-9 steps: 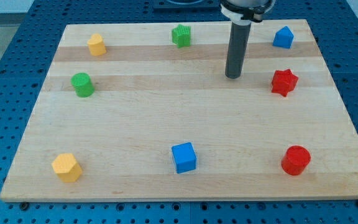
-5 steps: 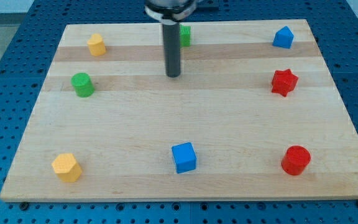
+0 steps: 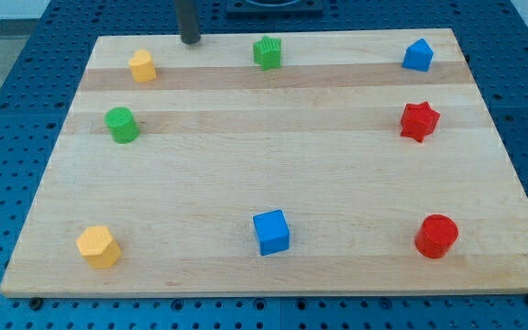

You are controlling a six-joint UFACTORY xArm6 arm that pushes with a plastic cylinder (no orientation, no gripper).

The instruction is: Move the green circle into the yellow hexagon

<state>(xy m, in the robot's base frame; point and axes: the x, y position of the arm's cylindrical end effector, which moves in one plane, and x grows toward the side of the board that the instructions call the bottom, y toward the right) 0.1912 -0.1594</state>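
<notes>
The green circle [image 3: 122, 125] sits near the board's left edge, in the upper half. The yellow hexagon [image 3: 97, 247] lies at the bottom left corner. My tip [image 3: 191, 40] stands at the board's top edge, between a small yellow block [image 3: 142, 66] on its left and a green star-like block [image 3: 267, 52] on its right. It is well above and to the right of the green circle and touches no block.
A blue triangle is at the top right. A red star [image 3: 419, 121] is at the right edge. A red circle [image 3: 436, 236] is at the bottom right. A blue cube [image 3: 271, 232] is at the bottom centre.
My tip has swept from the right-centre of the board leftward and up to the top edge. No block has moved.
</notes>
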